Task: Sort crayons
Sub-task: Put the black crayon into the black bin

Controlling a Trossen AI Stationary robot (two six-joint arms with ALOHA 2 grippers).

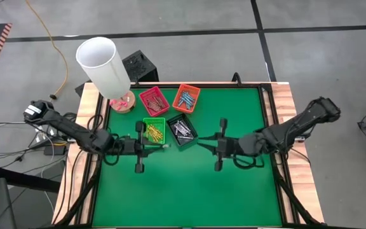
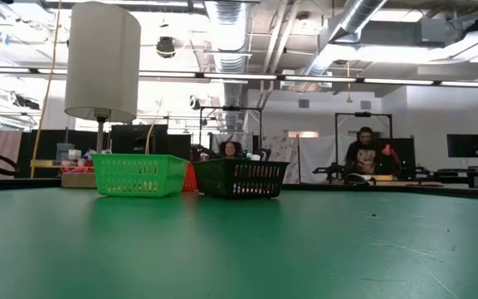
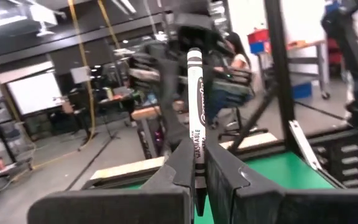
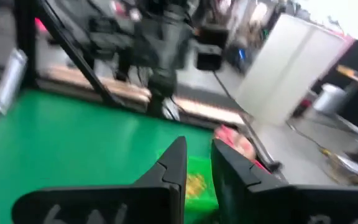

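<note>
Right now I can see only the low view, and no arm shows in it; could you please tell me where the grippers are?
Observer: Both hover above the green mat. The left gripper is beside the green tray, and the right gripper faces it beside the black tray.
Operator: Thank you. Is the left one carrying anything?
Observer: Yes, its wrist view shows it shut on a white crayon with black bands, standing up between the fingers.
</note>
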